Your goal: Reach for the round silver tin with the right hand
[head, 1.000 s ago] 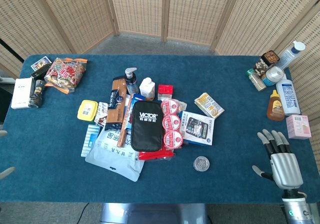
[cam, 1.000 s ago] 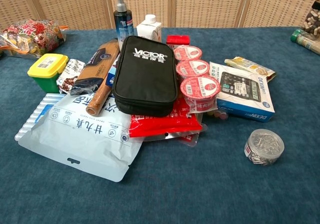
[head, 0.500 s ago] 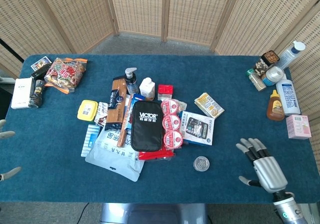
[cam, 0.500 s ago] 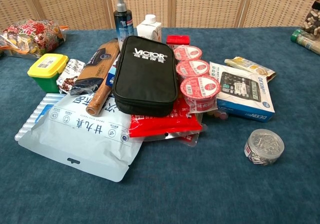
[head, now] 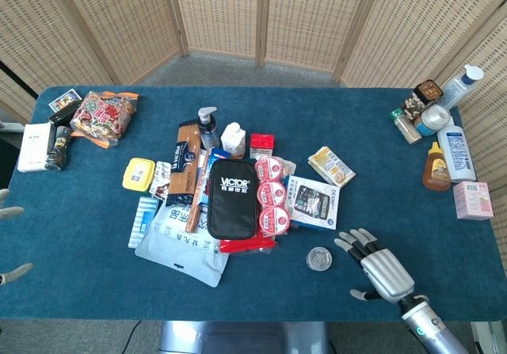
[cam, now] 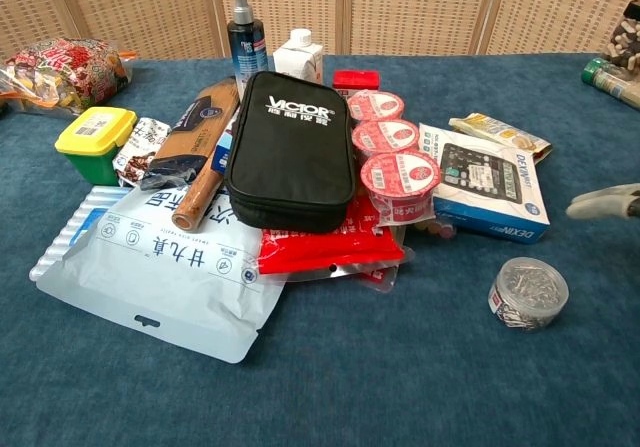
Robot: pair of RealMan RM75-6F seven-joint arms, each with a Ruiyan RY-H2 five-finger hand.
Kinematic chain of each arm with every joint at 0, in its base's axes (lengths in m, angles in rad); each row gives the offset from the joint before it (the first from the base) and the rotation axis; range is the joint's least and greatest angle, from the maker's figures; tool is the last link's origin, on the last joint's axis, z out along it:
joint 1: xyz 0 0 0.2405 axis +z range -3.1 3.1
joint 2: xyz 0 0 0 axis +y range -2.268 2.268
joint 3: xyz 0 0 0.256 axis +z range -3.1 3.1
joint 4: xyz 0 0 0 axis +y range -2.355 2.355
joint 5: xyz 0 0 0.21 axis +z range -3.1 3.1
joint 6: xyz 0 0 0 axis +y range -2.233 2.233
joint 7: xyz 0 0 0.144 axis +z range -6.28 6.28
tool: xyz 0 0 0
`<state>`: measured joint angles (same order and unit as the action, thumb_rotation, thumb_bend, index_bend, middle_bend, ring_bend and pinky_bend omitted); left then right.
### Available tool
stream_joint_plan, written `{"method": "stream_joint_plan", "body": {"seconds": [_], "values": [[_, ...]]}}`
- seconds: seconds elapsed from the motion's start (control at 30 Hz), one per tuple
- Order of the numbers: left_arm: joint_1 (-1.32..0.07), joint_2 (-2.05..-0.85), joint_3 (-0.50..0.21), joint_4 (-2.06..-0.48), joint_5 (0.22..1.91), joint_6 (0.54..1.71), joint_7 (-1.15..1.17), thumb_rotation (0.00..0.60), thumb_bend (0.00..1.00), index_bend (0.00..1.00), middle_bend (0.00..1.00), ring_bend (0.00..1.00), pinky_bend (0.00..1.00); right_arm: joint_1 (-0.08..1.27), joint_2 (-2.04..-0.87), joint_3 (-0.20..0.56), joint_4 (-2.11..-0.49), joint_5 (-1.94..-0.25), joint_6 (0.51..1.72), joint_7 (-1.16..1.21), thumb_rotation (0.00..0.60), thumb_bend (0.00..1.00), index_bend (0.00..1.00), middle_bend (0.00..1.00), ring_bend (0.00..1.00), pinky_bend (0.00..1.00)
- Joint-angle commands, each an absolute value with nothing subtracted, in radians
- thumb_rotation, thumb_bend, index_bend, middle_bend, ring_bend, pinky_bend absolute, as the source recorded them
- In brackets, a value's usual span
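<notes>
The round silver tin (head: 319,258) sits on the blue table near the front edge, below the calculator box; the chest view shows the tin (cam: 528,292) at lower right, full of small metal pieces. My right hand (head: 375,267) hovers just right of it, fingers spread and pointing toward the tin, holding nothing. Only a fingertip (cam: 602,203) of that hand enters the chest view at the right edge. At the far left edge of the head view, my left hand (head: 11,243) shows just three fingertips, spread apart.
A pile lies left of the tin: black VICTOR case (head: 232,197), three red-lidded cups (head: 272,194), calculator box (head: 314,202), white pouch (head: 181,243). Bottles and jars (head: 440,144) line the right edge. Snacks sit at far left.
My right hand has swept left along the front of the table, from near the right edge to just beside the tin. Its fingertip now enters the chest view.
</notes>
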<state>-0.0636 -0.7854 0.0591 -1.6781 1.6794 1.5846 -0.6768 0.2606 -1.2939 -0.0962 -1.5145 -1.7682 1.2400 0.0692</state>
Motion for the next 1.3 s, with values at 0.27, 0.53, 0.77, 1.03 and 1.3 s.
{"method": "stream_joint_plan", "body": {"seconds": [0.27, 0.53, 0.77, 1.03, 1.3], "values": [[-0.063, -0.783, 0.056, -1.67, 1.672, 1.585, -0.695, 0.6, 0.0, 0.24, 0.0, 0.0, 0.0, 0.305, -1.365, -0.084, -1.542, -1.735, 1.167, -0.012, 0.6, 0.0, 0.09, 0.13, 0.02, 0.0], [-0.065, -0.783, 0.054, -1.663, 1.666, 1.579, -0.705, 0.6, 0.0, 0.24, 0.0, 0.0, 0.0, 0.329, -1.408, -0.078, -1.512, -1.697, 1.127, -0.008, 0.6, 0.0, 0.1, 0.13, 0.02, 0.0], [-0.068, -0.785, 0.054, -1.665, 1.665, 1.571, -0.699, 0.6, 0.0, 0.24, 0.0, 0.0, 0.0, 0.351, -1.427, -0.072, -1.484, -1.679, 1.109, 0.001, 0.6, 0.0, 0.11, 0.15, 0.04, 0.03], [-0.069, -0.787, 0.052, -1.669, 1.66, 1.564, -0.688, 0.6, 0.0, 0.24, 0.0, 0.0, 0.0, 0.36, -1.452, -0.08, -1.436, -1.681, 1.121, 0.052, 0.6, 0.0, 0.18, 0.27, 0.21, 0.2], [-0.07, -0.788, 0.052, -1.675, 1.661, 1.561, -0.675, 0.6, 0.0, 0.24, 0.0, 0.0, 0.0, 0.357, -1.483, -0.086, -1.391, -1.687, 1.152, 0.07, 0.6, 0.0, 0.24, 0.37, 0.35, 0.38]]}}
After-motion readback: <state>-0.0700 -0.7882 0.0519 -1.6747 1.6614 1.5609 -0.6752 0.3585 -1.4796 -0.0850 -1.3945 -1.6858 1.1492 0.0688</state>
